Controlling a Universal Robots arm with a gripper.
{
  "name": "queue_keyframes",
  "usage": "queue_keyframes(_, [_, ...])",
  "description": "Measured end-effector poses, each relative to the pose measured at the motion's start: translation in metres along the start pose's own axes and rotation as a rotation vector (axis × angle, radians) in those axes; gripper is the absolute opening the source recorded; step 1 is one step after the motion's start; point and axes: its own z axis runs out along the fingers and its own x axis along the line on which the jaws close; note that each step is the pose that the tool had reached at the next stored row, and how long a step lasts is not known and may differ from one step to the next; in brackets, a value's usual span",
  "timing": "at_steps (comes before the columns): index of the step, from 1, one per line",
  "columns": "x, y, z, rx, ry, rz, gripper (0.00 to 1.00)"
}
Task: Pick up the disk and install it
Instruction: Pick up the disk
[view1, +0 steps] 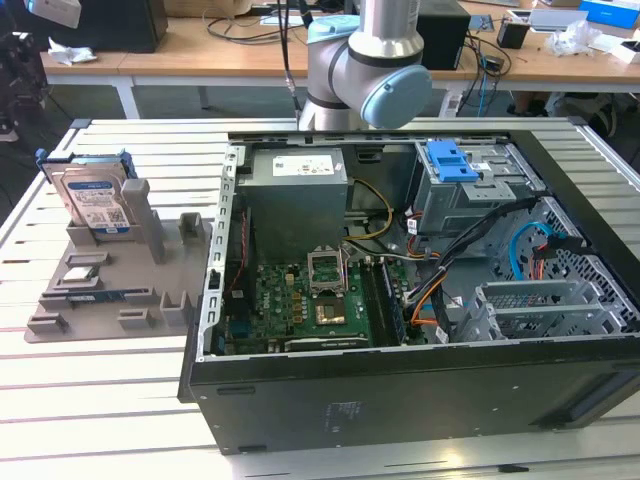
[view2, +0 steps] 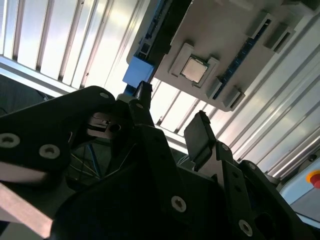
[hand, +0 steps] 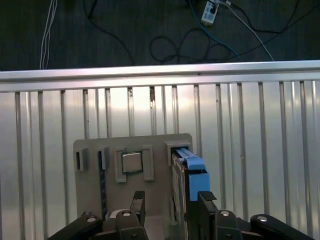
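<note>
On the grey parts tray (view1: 150, 280), at the exterior view's left, the disk (view1: 95, 195) stands upright in its slot, well apart from the open computer case (view1: 400, 400). In the first wrist view the gripper (hand: 171, 207) hangs over that tray, fingers spread and empty. Judging by this, nothing is done: pickup and installation both remain.

One disk (view1: 95, 200), one computer case (view1: 400, 400), one tray (view1: 100, 312)
</note>
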Motion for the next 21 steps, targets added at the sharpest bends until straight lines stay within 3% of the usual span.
queue_keyframes(3, [-0.0036,-0.0008,0.0051,0.0001,0.0002,-0.001,0.54])
queue_keyframes(18, [-0.0074,-0.0028,0.028,-0.0001,0.0003,-0.001,0.54])
queue_keyframes(21, [-0.0118,-0.0032,0.0308,0.0,0.0002,-0.001,0.54])
